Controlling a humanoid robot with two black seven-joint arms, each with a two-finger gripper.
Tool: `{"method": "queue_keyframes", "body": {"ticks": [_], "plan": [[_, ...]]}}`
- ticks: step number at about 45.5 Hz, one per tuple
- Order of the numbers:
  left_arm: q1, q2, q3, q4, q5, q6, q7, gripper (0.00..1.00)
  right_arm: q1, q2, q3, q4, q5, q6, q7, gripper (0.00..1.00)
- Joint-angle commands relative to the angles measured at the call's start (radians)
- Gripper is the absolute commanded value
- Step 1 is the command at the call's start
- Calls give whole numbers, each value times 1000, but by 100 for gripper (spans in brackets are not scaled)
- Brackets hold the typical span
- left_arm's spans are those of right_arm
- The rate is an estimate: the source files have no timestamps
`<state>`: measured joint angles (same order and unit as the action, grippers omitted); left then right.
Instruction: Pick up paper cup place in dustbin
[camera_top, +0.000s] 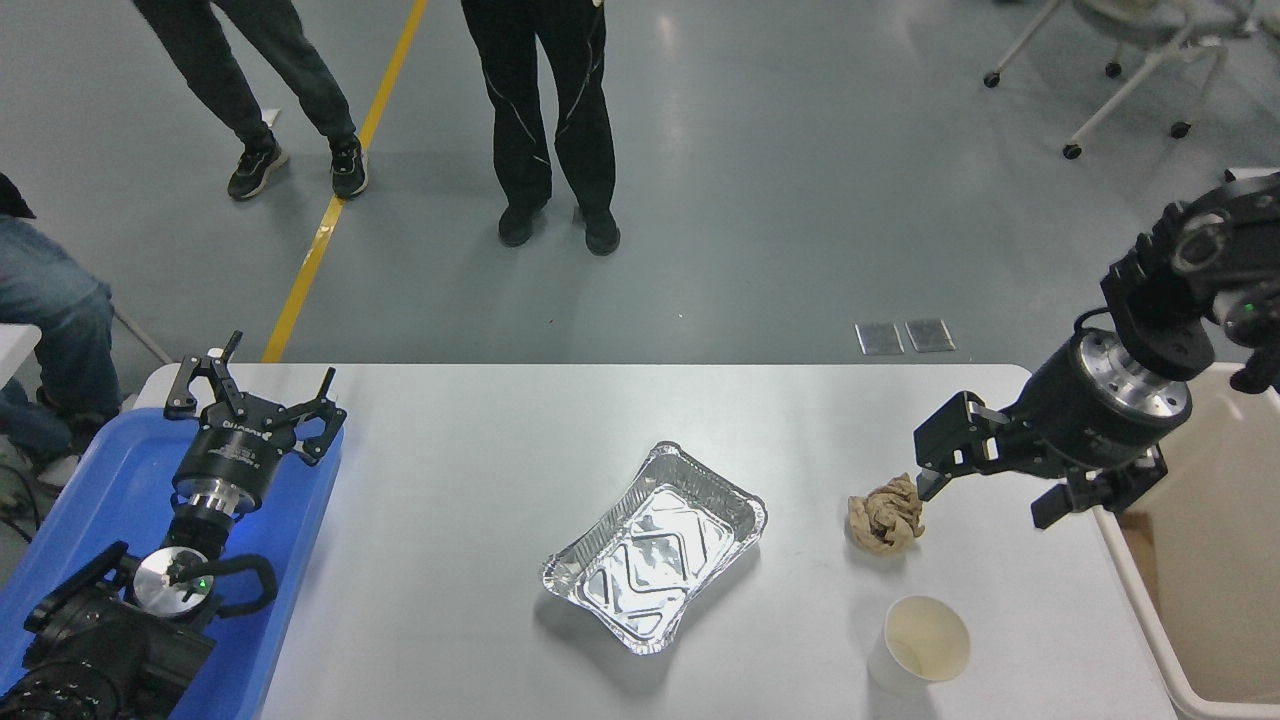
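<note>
While your right gripper (985, 490) hangs over the table's right end at about three o'clock, its two blocky black fingers stand spread wide with nothing between them. One fingertip appears close to the crumpled brown paper ball (886, 514), though you cannot tell from the head view whether they touch. Behind the fingers you see a smooth black cylindrical wrist with a bright machined metal ring.

Your paper cup (921, 645) stands upright at about five o'clock, near the table's front edge: plain white, tapered, with a rolled rim and a cream inside. It is apart from the gripper. Your dustbin (1130, 570) runs along the right edge at four o'clock, a beige-white plastic box with a thick rim and smooth walls; the arm's wrist overlaps its far corner.

At the centre of the matte white table (480, 520) lies a foil tray (655, 548), rectangular, shiny, with a crimped rim and embossed ribs. Your left gripper (252, 390) is parked at eight o'clock over a glossy blue plastic tray (90, 500), its thin fingers splayed and holding nothing.
</note>
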<state>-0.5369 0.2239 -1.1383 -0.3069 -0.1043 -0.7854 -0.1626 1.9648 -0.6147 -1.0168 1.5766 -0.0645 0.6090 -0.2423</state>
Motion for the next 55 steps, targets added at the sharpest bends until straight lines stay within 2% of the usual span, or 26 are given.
{"method": "queue_keyframes", "body": {"ticks": [1, 4, 12, 30, 38, 55], "plan": [[0, 0, 0, 0, 0, 0, 0, 99, -233, -114, 118, -9, -147, -60, 1, 100], [0, 0, 0, 0, 0, 0, 0, 99, -299, -134, 150, -20, -193, -70, 1, 100], [0, 0, 0, 0, 0, 0, 0, 99, -415, -158, 244, -55, -212, -84, 1, 100], [0, 0, 0, 0, 0, 0, 0, 99, -575, -126, 357, -130, -218, -153, 1, 100], [0, 0, 0, -1, 0, 0, 0, 99, -624, -100, 382, -176, -279, -167, 3, 100], [0, 0, 0, 0, 0, 0, 0, 99, -705, -91, 389, -204, -319, -209, 4, 100]]}}
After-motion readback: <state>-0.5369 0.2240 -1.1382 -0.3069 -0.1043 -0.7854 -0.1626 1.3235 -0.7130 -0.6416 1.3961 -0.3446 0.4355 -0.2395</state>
